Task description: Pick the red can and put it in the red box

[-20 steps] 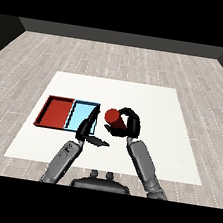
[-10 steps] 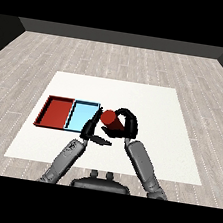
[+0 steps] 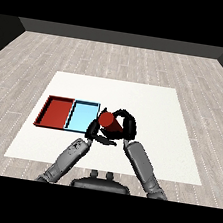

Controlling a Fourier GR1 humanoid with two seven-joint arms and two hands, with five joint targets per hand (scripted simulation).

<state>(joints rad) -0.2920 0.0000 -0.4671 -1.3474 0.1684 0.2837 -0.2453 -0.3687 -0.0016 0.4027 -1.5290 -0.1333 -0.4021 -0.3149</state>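
Note:
The red can (image 3: 109,123) is tilted, its top facing left toward the trays, and my right hand (image 3: 125,127) is curled round it just above the table. It hangs beside the right edge of the light blue tray (image 3: 82,116). The red tray (image 3: 56,112) lies further left, touching the blue one. My left hand (image 3: 96,131) rests close under the can with its fingers straight, pointing right.
The white table (image 3: 149,109) spreads to the right and behind the trays. Both trays hold nothing that I can see. My two forearms come in from the lower edge and meet near the table's front middle.
My right hand has carried the red can leftward, closer to the light blue tray, and tipped it further over. The left hand has moved right, toward the can.

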